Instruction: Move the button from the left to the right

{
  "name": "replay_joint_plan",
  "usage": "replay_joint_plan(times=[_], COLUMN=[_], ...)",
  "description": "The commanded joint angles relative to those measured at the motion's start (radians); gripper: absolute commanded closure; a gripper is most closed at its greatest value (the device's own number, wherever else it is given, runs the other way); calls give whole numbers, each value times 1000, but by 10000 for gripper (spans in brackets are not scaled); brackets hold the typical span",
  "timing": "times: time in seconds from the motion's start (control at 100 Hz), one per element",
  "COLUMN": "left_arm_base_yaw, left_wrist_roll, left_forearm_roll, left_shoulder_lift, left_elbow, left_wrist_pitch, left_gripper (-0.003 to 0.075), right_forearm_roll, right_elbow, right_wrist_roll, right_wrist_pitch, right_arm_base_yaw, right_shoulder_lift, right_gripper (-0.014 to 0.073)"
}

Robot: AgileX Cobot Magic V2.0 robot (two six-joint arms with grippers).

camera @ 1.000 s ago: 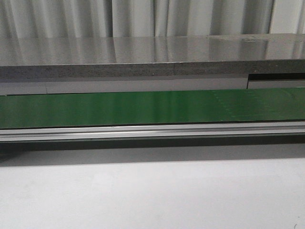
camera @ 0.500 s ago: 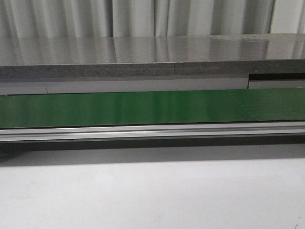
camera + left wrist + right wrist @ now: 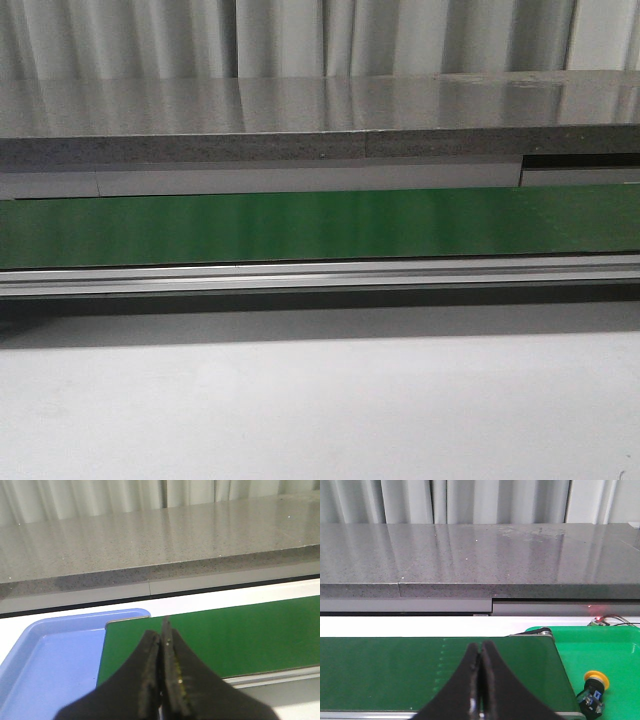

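The button [image 3: 592, 690], yellow cap on a black body, lies in a green tray [image 3: 605, 655] just past the belt's right end, seen only in the right wrist view. My right gripper [image 3: 480, 650] is shut and holds nothing; it hangs over the green belt [image 3: 395, 670], apart from the button. My left gripper [image 3: 162, 632] is also shut with nothing in it, over the belt's left end [image 3: 225, 640] beside a blue tray [image 3: 45, 665]. The front view shows neither gripper nor the button.
A green conveyor belt [image 3: 320, 225] runs across the front view with an aluminium rail [image 3: 320, 275] along its near side. Behind it stands a grey stone counter [image 3: 320, 120] and curtains. White table surface [image 3: 320, 410] lies in front.
A faint dotted seam on the belt at the right of the front view has passed out of sight. Nothing else has visibly changed.
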Motion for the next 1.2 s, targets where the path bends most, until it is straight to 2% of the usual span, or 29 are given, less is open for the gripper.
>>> replay_joint_plan(times=[0.0,0.39,0.66,0.91,1.19], left_arm_base_yaw=[-7,-7,-7,-7,-7], left_wrist_roll=[-2,-2,-2,-2,-2], left_forearm_roll=[-4,-4,-4,-4,-4], left_shoulder_lift=[7,7,7,7,7], left_elbow=[-27,-27,-27,-27,-27], left_wrist_pitch=[-87,-87,-87,-87,-84], left_gripper=[739,739,739,739,739], right_forearm_roll=[-1,-10,-25,-28,-28], right_elbow=[-29,0,121,259,325], right_wrist_roll=[0,0,0,0,0], right_wrist_pitch=[-71,-66,-54,-49,-31], right_arm_base_yaw=[1,9,96,104,104], right_shoulder_lift=[2,-21,-224,-429,-435], right_gripper=[662,662,662,662,662])
